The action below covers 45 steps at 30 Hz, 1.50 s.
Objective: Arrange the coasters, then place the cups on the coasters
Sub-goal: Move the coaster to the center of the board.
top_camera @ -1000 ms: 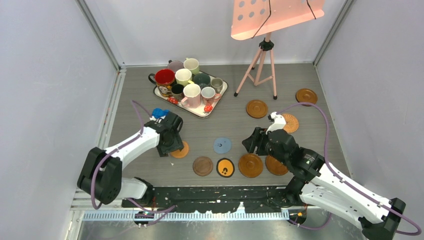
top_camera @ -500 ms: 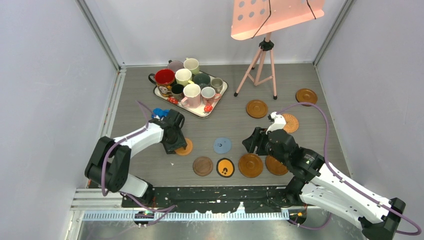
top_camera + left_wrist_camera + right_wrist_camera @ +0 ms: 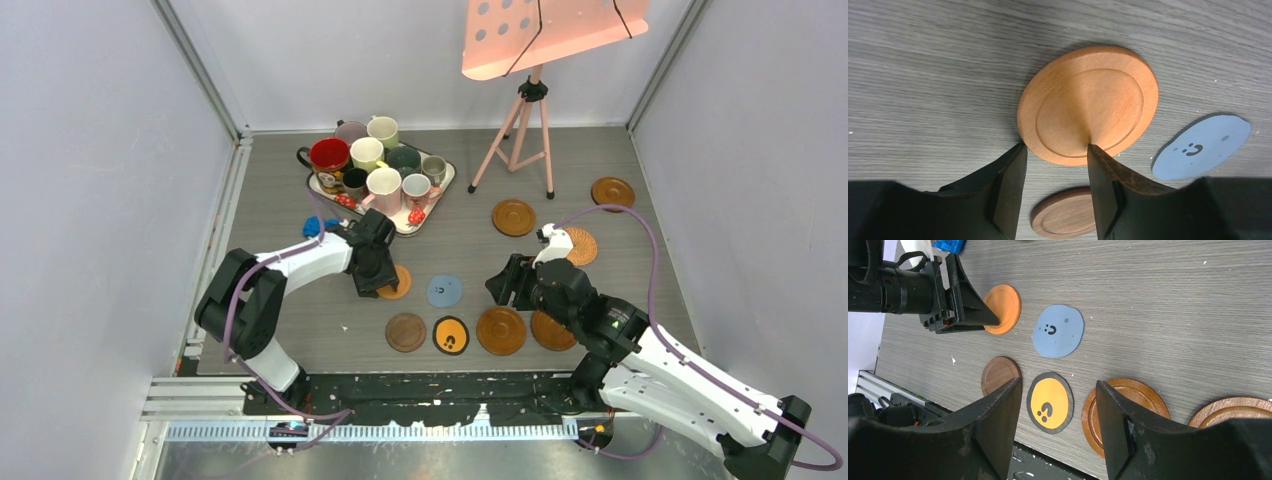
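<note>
Grey wood-grain surface enclosed by pale lilac walls; a pink tripod stand rises near the back, evenly lit.

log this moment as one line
left gripper: jaws at edge of orange wooden coaster, grip unclear | right gripper: open, above table | mugs: on tray

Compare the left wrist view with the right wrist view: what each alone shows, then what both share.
Left wrist only: the recessed ring in the orange coaster, between the tips of the left claw. Right wrist only: the black-and-orange coaster, two glossy brown coasters, the blue toy car, the open right claw. Both: the orange coaster, blue coaster, dark wood coaster and left claw.
</note>
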Each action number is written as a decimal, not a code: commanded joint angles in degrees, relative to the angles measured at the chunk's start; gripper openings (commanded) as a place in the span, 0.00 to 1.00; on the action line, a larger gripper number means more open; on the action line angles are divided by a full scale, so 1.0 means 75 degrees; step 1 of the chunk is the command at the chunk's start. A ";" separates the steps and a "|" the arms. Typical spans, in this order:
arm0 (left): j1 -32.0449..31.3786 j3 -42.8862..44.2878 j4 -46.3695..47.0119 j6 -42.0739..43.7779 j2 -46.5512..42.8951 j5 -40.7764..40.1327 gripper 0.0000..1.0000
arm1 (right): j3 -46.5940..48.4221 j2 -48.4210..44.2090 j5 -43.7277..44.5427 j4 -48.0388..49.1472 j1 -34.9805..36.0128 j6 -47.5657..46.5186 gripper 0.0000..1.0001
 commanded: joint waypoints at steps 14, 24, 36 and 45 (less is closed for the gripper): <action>-0.0642 0.0113 -0.0098 -0.0172 0.0012 0.0616 0.51 | 0.0151 -0.0007 0.0216 0.0279 0.0033 -0.0058 0.63; 0.0314 0.0521 -0.0630 0.0871 -0.0586 -0.0297 0.58 | 0.0251 -0.0010 0.0233 0.0304 0.0033 -0.0161 0.63; 0.0649 0.1333 -0.0227 0.1843 0.0380 -0.0015 0.65 | 0.0300 0.0007 0.0347 0.0285 0.0033 -0.0383 0.63; 0.0636 0.1476 -0.0092 0.2102 0.0933 0.0668 0.65 | 0.0382 0.0131 0.0477 0.0201 0.0036 -0.0368 0.63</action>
